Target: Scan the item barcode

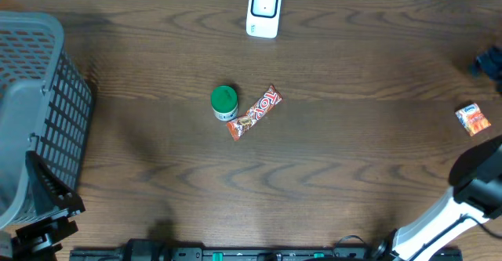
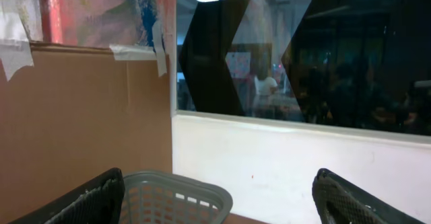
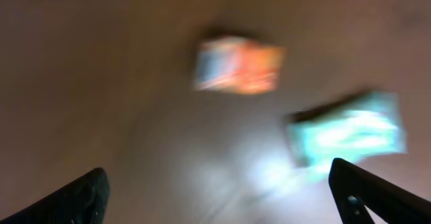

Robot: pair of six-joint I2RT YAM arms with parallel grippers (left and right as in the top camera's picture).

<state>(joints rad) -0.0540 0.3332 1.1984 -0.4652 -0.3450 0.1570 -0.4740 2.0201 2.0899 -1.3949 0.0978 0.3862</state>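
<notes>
The white barcode scanner (image 1: pixel 263 11) stands at the table's far edge. A small orange and white packet (image 1: pixel 473 120) lies near the right edge; in the blurred right wrist view this orange packet (image 3: pixel 239 66) lies on the wood beside a teal packet (image 3: pixel 347 130). My right gripper (image 3: pixel 222 200) is open above the table with nothing between its fingers, some way back from both packets. My left gripper (image 2: pixel 219 204) is open and empty, facing the wall over the basket's rim (image 2: pixel 176 187).
A green-lidded jar (image 1: pixel 224 102) and a red candy bar (image 1: pixel 255 112) lie together mid-table. A grey basket (image 1: pixel 35 104) fills the left side. A dark blue thing (image 1: pixel 490 61) sits at the right edge. My right arm (image 1: pixel 463 206) comes in at the lower right.
</notes>
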